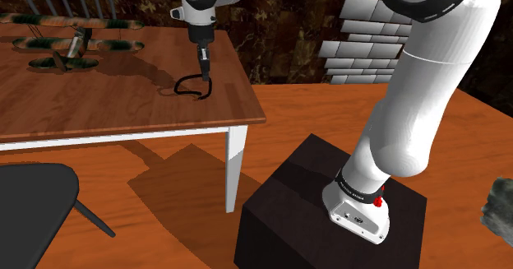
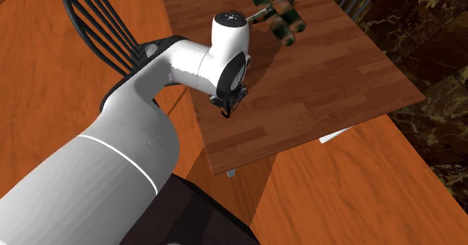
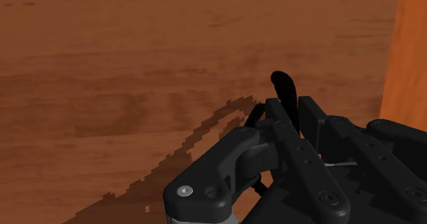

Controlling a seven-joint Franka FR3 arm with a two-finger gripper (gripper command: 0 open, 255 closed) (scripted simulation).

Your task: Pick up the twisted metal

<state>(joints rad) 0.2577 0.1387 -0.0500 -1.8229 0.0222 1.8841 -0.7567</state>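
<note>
Well, we see the gripper [image 1: 204,75] low over the table [image 1: 107,111], near its edge at the shoulder view's right. The fingers are clamped on the metal [image 3: 284,91], a black twisted loop. One end pokes out between the fingers; the rest curls below them, above its shadow. We cannot tell whether the loop touches the wood. A plane [image 1: 62,45] lies well apart.

Shoulder camera behind the stand [image 1: 279,218], table [image 1: 123,103] at ten o'clock; second high over the arm [image 2: 127,168]; wrist close above that table.
</note>
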